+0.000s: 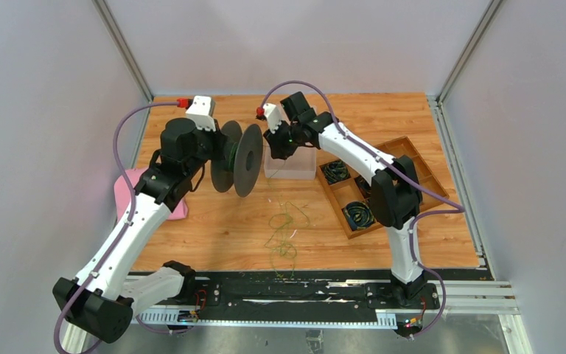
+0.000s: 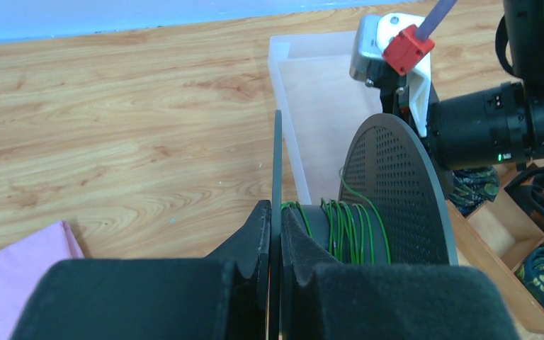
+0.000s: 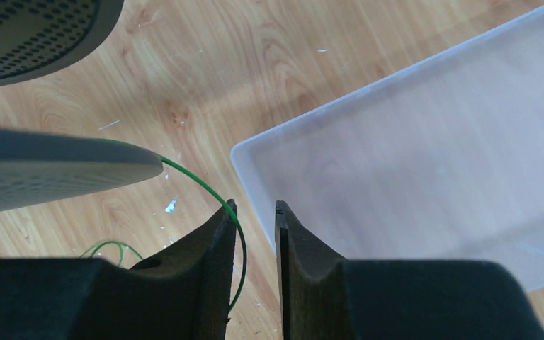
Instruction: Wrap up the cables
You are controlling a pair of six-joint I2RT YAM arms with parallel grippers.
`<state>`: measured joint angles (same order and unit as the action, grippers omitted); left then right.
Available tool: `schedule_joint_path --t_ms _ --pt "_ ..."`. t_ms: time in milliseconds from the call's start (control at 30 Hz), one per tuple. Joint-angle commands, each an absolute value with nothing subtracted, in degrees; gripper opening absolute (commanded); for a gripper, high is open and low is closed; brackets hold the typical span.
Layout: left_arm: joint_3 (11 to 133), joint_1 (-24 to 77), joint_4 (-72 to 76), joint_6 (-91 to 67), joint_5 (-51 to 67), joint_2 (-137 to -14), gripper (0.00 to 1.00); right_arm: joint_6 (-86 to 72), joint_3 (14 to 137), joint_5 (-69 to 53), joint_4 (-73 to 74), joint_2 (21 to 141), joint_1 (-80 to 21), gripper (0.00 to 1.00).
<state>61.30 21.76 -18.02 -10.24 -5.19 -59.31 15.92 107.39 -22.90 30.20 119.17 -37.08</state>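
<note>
Right wrist view: my right claw [image 3: 255, 205] stands a narrow slit open and grips nothing. The green cable [image 3: 198, 182] arcs off the spool [image 1: 239, 158] rim and runs down along the inner face of the left finger [image 3: 212, 248], just inside the gap. The spool lies just left of this claw with its axle running left to right. My left claw [image 2: 275, 209] is clamped on the spool's left flange. Slack loops [image 1: 284, 230] lie on the table [image 1: 383, 118] between my arms. As I judge it, the right claw is nearer the strand, so guiding it around the core falls to that arm.
</note>
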Motion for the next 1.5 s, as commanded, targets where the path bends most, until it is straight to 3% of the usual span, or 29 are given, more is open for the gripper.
schedule_joint_path --t_ms 0,300,667,1467 --pt "64.43 20.68 -15.59 -12.57 -4.77 -57.65 0.00 14.10 105.47 -26.79 29.71 119.41 -36.38 0.28" --pt "64.24 19.86 -15.35 -12.94 -6.09 -57.83 0.00 12.49 106.00 -30.94 30.09 116.86 -36.22 0.49" --pt "62.30 19.75 -13.59 -11.87 -6.91 -57.83 0.00 10.31 111.19 -34.79 33.13 114.97 -35.99 0.67" --pt "61.51 19.69 -13.18 -11.87 -6.49 -57.43 0.00 5.53 116.87 -36.15 34.26 114.55 -34.89 0.75"
